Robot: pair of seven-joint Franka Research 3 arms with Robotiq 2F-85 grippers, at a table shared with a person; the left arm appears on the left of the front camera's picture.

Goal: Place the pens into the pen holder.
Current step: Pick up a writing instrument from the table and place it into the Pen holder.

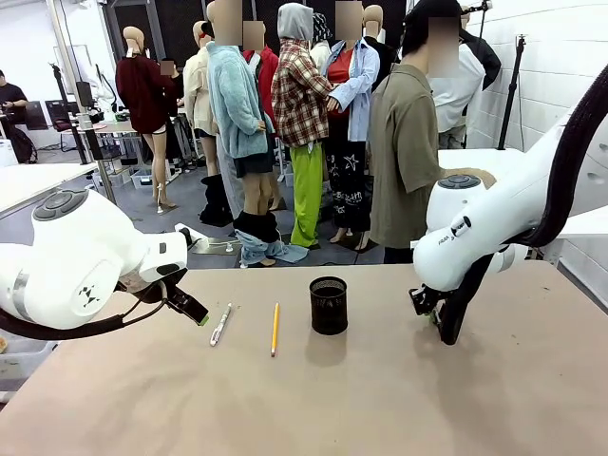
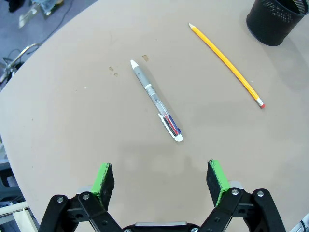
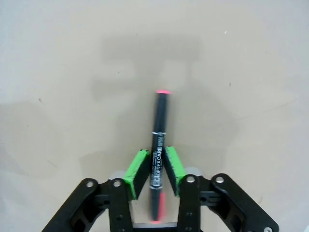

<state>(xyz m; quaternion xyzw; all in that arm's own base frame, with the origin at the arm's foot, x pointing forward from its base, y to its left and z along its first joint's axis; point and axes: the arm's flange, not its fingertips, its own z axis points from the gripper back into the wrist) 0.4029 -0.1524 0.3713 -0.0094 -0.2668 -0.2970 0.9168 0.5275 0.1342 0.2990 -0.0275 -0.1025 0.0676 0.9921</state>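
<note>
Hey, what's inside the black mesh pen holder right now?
No pen rises above the pen holder rim. The white pen and yellow pencil lie beside it; the right end effector grips the dark pen. The holder's dark bottom is hidden.

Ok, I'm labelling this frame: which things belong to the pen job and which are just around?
Job: white pen, yellow pencil, dark pen in the right gripper, pen holder.
Not job: person behind the table, black stand far right.

The white pen (image 1: 220, 324) and yellow pencil (image 1: 275, 329) lie flat at centre-left, beside the upright black mesh pen holder (image 1: 329, 305). The dark red-tipped pen (image 3: 158, 140) sits clamped in the right gripper (image 3: 154, 169).
</note>
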